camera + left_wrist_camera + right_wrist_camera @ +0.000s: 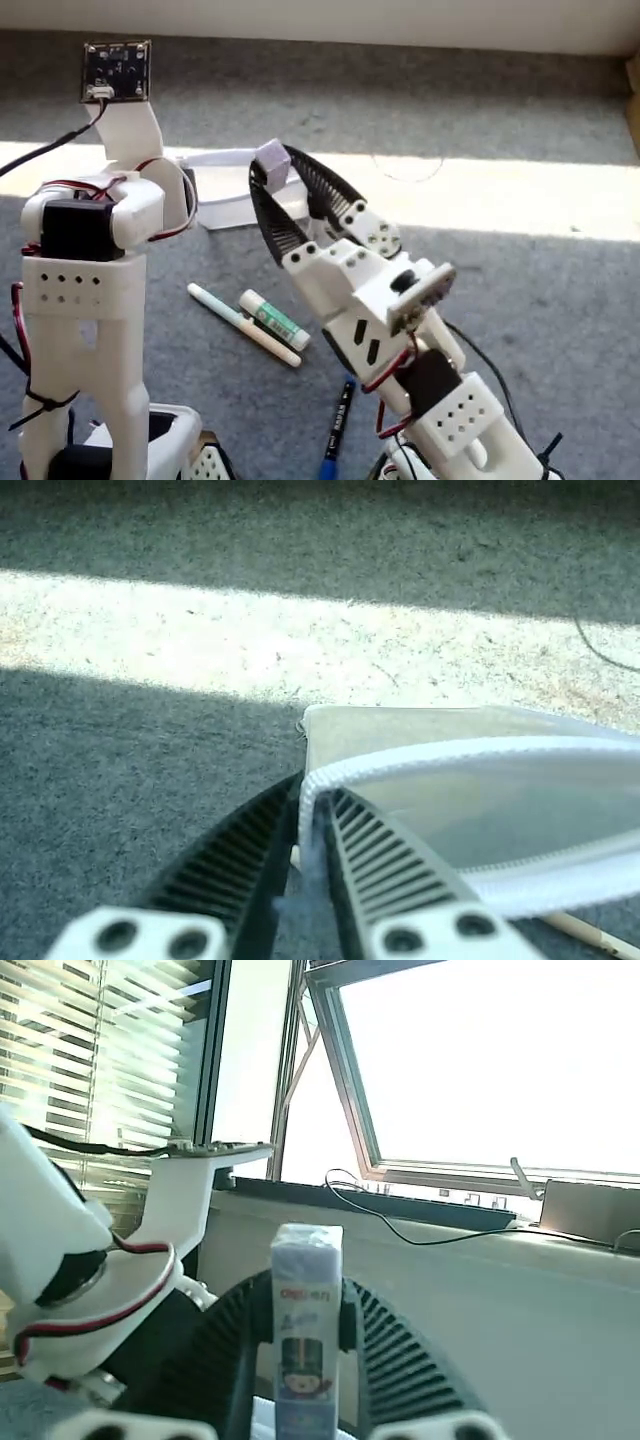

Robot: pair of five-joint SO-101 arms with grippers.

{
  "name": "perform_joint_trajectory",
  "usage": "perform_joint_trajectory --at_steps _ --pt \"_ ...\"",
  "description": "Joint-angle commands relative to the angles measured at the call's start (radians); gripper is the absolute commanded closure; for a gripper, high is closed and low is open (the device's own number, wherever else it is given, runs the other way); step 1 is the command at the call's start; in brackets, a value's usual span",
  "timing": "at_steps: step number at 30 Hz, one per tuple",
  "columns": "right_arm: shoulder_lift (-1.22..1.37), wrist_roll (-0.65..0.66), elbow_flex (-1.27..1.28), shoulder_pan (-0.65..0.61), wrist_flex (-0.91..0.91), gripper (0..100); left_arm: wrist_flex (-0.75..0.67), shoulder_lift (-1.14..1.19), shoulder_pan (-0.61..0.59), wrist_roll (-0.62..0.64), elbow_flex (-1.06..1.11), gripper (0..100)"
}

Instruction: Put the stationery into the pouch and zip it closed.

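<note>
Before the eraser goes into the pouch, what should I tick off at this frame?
1. Grip: right gripper shut on eraser: ok.
2. Hold: left gripper clamped on pouch rim: ok.
3. Mouth of pouch open: ok.
4. Is the eraser above the mouth: cannot tell.
5. Are the white pen, glue stick and blue pen packed: not ok, all lie outside the pouch.
</note>
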Motion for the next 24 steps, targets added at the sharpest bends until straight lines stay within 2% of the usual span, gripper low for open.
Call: perform_joint_trajectory --at_steps 1,13,24 --pt "0.064 -0.008 -0.024 -0.01 -0.076 99.3 -0.008 -0.004 0.01 0.006 0.007 99" --pt "0.245 -0.003 -0.024 -0.008 -0.206 99.3 -0.006 -0.004 0.008 0.005 0.007 99" --pt "0.291 -0.006 -0.022 -0.008 -0.211 99.3 -0.006 -0.004 0.008 0.005 0.007 99"
